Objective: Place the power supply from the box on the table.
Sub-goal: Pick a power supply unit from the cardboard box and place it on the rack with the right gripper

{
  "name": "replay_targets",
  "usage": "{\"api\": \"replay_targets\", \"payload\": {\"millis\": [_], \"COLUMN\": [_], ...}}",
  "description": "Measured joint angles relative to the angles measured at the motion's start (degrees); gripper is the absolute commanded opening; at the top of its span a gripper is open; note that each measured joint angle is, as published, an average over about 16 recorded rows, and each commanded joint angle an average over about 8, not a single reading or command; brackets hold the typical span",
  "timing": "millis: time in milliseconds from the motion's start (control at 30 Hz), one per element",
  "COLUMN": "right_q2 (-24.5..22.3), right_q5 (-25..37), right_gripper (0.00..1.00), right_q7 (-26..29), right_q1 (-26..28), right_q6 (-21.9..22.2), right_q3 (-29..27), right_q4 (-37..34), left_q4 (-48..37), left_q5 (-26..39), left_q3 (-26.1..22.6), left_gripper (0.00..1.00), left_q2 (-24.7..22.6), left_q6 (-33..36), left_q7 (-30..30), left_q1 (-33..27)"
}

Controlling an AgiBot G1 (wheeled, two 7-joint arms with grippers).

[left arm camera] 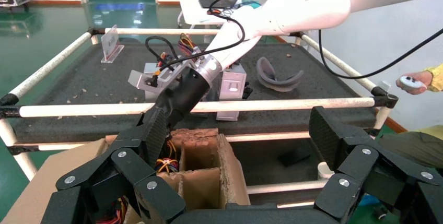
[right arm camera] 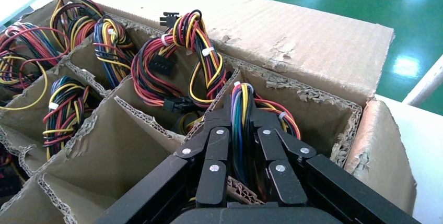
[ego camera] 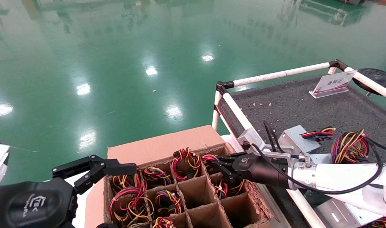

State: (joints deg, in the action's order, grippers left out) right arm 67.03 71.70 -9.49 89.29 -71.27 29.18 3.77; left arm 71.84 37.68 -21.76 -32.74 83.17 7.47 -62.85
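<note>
At about 8 o'clock in the head view the left gripper (ego camera: pixel 95 172) hovers beside the left edge of the box (ego camera: pixel 167 144), its black fingers spread wide with nothing between them; the left wrist view shows the same fingers (left arm camera: pixel 156 135) splayed apart above the carton's near corner; this arm is idle. The box, a brown cardboard carton with ragged dividers (right arm camera: pixel 130 122), lies at 6 o'clock in the head view; many of its cells hold coiled wire bundles of red, yellow, orange and blue (ego camera: pixel 129 202), while several cells toward 5 o'clock look empty. The right gripper (ego camera: pixel 216 166) reaches in from 3 o'clock to the cell at the carton's far right corner; in the right wrist view its fingers (right arm camera: pixel 217 151) are drawn close around an upright wire bundle (right arm camera: pixel 240 125) of blue, yellow and red strands, which runs between them; this bundle belongs to the power supply in that cell, whose metal body I cannot see, so the power supply (right arm camera: pixel 271 110) remains inside the box, gripped by its wires. To the right, from 1 to 4 o'clock, stands the table (ego camera: pixel 291 101), dark speckled felt framed by white pipe rails (ego camera: pixel 275 75); on it lie a silver-grey metal unit (ego camera: pixel 295 139) with its wire loops (ego camera: pixel 349 147), a small white sign holder (ego camera: pixel 332 84) near the far rail, and a black coiled strip (ego camera: pixel 378 79) at the far right corner.
</note>
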Motion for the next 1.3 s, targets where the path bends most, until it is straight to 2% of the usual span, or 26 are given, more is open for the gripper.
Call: {"api": "replay_targets", "payload": {"millis": [367,733,1300], "right_q2": [-0.3,-1.6,-5.2], "right_q5": [-1.4,-3.2,-6.9], "right_gripper": [0.00,0.00,0.00], "right_q7": [0.9,2.1,8.0], "right_q1": [0.1,1.7,6.7], "right_q6": [-1.5,-4.8,-9.8], "right_q3": [-0.9,-2.1,-4.6], "right_q4": [-0.6,0.4,8.2], "left_q4": [0.0,0.0,0.0], "left_q5": [0.0,0.0,0.0], "left_q3": [0.0,0.0,0.0], "left_gripper": [1.00,1.00,1.00], "left_q2": [0.0,0.0,0.0], "left_q6": [0.0,0.0,0.0], "left_q7": [0.0,0.0,0.0], "left_q1": [0.0,0.0,0.0]}}
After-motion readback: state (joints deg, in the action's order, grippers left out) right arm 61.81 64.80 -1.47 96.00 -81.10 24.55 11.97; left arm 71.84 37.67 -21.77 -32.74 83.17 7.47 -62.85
